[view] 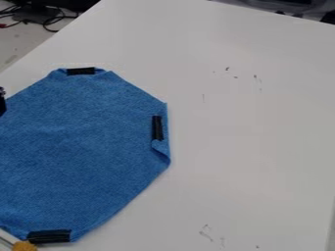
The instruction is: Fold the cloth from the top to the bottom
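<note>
White table (249,147) is lying under everything, giving a loose cloth a surface it could slide on if the pull goes sideways. Blue cloth (78,147) is spreading mostly flat over the left side, running past the left edge; top-to-bottom fold looks unstarted. Bottom black strip (49,237), right black strip (157,128) and top black strip (81,71) are sitting near its borders; a shallow grab at the top one could be slipping off. Right edge is curling below its strip, so folding over it could be trapping a crease. Yellow knob (25,246) is resting by the bottom strip, possibly snagging the landing edge. Dark piece (2,102) is showing at the left edge, maybe the claw; can't tell whether it's spread, pressed together or pinching.
</note>
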Controlling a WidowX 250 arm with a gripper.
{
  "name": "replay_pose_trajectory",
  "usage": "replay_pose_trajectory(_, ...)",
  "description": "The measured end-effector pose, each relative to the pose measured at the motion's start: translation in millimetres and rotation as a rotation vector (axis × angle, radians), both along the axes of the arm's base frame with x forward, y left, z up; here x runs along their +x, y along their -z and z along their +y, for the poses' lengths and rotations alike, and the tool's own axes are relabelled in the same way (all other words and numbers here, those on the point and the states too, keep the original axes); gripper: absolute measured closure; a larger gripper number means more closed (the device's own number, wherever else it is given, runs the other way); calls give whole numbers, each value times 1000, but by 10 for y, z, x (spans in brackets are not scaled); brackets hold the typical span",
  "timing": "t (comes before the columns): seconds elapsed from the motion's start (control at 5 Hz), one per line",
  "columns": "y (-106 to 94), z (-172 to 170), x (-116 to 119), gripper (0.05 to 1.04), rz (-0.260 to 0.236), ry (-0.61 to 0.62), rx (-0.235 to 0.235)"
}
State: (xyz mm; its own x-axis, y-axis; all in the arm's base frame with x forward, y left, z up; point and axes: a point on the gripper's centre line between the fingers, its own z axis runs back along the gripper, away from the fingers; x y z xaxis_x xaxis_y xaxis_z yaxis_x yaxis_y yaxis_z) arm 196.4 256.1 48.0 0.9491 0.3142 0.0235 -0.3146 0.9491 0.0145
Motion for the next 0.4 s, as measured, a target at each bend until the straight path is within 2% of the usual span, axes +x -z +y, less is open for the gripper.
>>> replay_pose_trajectory(0.2, 110, -30, 7, 83, 19, 6, -28)
replay_pose_trajectory(0.4, 146, -55, 285, 83, 21, 87, -27)
